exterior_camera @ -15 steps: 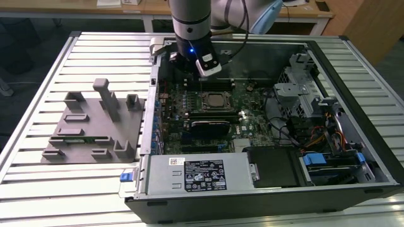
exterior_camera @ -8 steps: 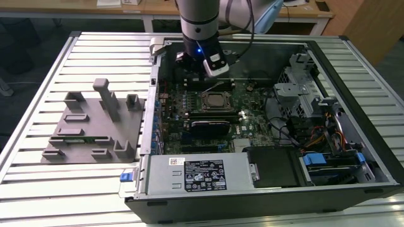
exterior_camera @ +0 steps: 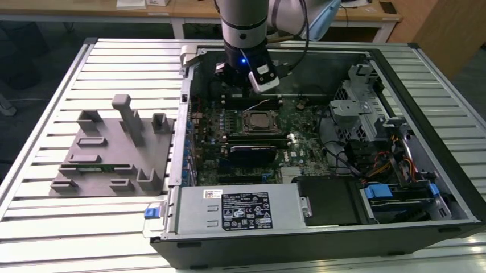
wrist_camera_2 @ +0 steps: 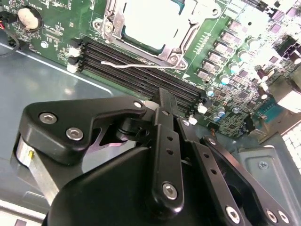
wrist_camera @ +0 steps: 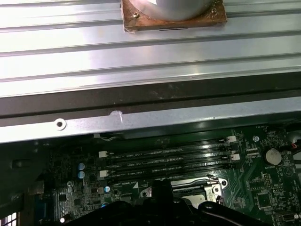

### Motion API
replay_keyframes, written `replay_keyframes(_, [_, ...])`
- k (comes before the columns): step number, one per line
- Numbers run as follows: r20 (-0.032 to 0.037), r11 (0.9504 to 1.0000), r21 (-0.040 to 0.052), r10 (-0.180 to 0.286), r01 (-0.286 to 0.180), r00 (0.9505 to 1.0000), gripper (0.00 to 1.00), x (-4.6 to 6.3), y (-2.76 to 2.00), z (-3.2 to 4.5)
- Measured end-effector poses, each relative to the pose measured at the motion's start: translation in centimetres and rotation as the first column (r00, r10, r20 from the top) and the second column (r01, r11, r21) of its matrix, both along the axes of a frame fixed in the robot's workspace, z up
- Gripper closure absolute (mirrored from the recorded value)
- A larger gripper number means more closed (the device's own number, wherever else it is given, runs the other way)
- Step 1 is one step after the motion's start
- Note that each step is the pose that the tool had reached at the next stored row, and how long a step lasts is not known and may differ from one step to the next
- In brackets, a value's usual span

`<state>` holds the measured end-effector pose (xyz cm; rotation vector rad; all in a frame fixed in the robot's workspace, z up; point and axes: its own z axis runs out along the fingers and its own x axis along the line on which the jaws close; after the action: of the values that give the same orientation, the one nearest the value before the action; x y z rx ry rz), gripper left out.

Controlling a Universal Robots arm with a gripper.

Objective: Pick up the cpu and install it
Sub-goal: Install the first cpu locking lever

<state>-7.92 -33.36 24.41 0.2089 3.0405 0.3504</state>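
Pincer [exterior_camera: 244,85] hovers low inside the computer case [exterior_camera: 304,250], over the memory slots [wrist_camera_2: 141,82] just beside the socket [wrist_camera_2: 174,54]. Released or clenched? Clenched. The cpu [wrist_camera_2: 146,21] lies flat in the socket, framed by its metal bracket. A thin wire lever [wrist_camera_2: 136,65] lies across the slots, beside the socket. My call: securing the chip is the step, so go for that wire. Count: one cpu, one socket, one lever, four slots, and one grey tray [exterior_camera: 106,148] well apart from the socket.

Place: lab | slatted metal bench [exterior_camera: 129,62] | opened computer case [exterior_camera: 319,242] | wooden desks [exterior_camera: 190,8] behind
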Motion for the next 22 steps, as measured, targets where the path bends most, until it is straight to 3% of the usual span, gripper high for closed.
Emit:
replay_keyframes(6, [0.0002,0.9999,-0.0021,-0.016,0.016,0.9999,0.89,0.05,0.0,-0.03])
replay_keyframes(10, [0.0051,0.9984,-0.0128,-0.054,0.054,0.9985,0.89,0.05,0.0,-0.06])
replay_keyframes(14, [0.0193,0.9953,-0.0228,-0.094,0.094,0.9954,0.89,0.05,0.0,-0.14])
replay_keyframes(22, [0.0502,0.9892,-0.0205,-0.144,0.145,0.9883,0.89,0.05,-0.01,-0.57])
